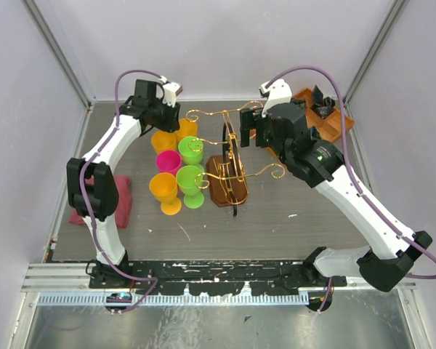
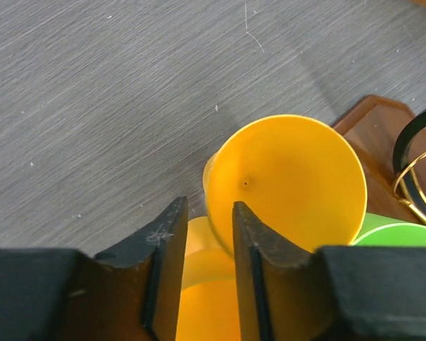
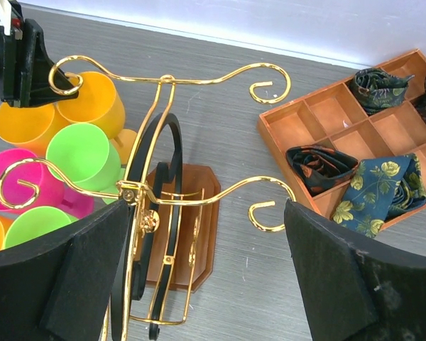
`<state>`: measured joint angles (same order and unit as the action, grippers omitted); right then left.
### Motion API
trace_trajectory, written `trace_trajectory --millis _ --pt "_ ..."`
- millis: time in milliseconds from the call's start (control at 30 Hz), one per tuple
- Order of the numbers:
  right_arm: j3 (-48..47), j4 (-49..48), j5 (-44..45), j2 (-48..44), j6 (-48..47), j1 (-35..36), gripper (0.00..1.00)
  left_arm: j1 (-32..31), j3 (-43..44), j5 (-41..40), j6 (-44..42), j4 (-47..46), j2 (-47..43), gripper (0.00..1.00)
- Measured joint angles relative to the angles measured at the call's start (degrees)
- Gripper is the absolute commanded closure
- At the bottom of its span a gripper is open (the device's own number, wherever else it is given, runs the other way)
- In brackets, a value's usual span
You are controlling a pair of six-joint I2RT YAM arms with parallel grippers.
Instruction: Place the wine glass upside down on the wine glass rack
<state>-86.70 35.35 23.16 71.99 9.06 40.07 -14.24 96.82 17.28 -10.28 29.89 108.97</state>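
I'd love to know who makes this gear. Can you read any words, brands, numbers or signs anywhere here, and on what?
None can be read in any view.
The plastic glasses are plain colour; the gold rack and its wooden base are bare.
The cloths in the tray carry only patterns, no lettering.
The arms show no legible marking.

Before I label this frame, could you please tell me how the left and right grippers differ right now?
The left gripper holds its fingers narrowly apart, apparently around the rim of an orange glass; the right gripper gapes wide, gripping nothing. The left looks down into that glass, the right faces the wine glass rack. Both have black fingers.
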Motion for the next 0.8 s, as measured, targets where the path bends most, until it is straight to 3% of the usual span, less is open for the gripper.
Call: trace_trajectory --millis 167,433,800 --pt "0.3 0.2 0.8 0.0 -0.2 0.0 0.05 -0.2 0.3 0.7 0.1 -0.1 1.2 0.99" --pt "0.4 0.1 1.2 0.0 -1.3 0.0 0.05 -0.2 0.3 -1.4 1.4 -0.9 1.3 1.0" --pt "-0.2 -1.8 0.4 4.5 -1.7 0.0 0.06 2.0 6.7 -15.3 3.6 -4.7 -2.1 1.0"
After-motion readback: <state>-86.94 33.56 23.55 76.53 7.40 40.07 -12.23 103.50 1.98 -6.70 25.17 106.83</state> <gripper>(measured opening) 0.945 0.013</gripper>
